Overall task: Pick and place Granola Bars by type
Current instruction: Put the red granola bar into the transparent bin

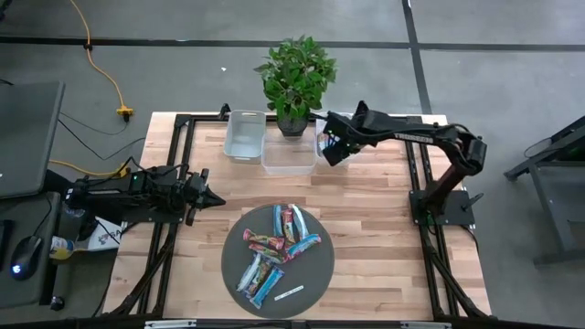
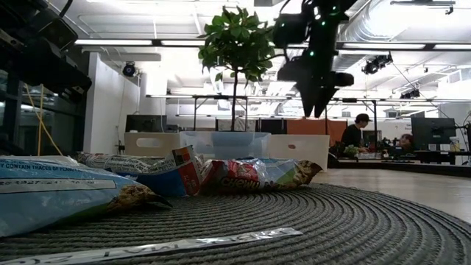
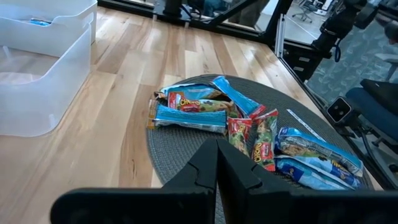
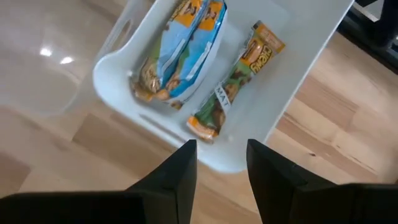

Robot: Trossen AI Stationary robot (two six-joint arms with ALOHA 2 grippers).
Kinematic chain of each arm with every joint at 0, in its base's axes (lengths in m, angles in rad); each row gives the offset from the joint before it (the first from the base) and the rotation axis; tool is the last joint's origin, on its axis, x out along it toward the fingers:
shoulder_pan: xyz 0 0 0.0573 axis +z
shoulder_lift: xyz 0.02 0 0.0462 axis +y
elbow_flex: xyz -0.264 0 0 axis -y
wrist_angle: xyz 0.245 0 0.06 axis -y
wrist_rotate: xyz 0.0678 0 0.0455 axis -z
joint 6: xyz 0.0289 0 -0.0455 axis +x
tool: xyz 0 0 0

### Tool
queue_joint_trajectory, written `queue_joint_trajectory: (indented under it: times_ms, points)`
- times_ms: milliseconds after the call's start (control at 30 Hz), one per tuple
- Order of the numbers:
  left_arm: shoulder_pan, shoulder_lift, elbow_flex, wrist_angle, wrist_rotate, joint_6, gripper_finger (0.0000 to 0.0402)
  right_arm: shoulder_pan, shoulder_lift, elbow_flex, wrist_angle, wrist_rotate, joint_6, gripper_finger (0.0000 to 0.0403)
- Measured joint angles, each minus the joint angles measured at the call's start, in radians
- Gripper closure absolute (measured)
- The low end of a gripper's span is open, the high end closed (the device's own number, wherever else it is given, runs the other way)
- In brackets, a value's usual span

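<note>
Dark right hand (image 4: 221, 163) parted over white bin (image 4: 314, 56)

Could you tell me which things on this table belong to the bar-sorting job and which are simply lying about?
Part of the job:
- granola bars heaped on the round mat
- three bars already in the white bin
- two more bins, one clear
- right gripper, open above that bin
- left gripper, shut, waiting beside the mat

Lying about:
- potted plant
- white strip label
</note>
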State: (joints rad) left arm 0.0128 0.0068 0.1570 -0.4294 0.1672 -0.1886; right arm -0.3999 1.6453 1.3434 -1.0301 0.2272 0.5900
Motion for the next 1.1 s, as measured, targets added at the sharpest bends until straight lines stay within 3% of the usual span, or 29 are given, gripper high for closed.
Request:
queue_joint_trajectory:
  times_ms: [567, 867, 1100]
  points:
    - [0.0, 0.0, 0.0, 0.0, -0.001, 0.0, 0.0401, 0.169, -0.174, 0.0, -0.124, -0.13, -0.026, 0.0281]
    - [0.0, 0.0, 0.0, 0.0, -0.001, 0.0, 0.0401, 0.342, -0.195, 0.0, -0.125, -0.194, -0.023, 0.0281]
    - [0.0, 0.0, 0.0, 0.0, -0.002, 0.0, 0.0401, 0.492, -0.195, 0.0, -0.103, -0.181, -0.125, 0.0281]
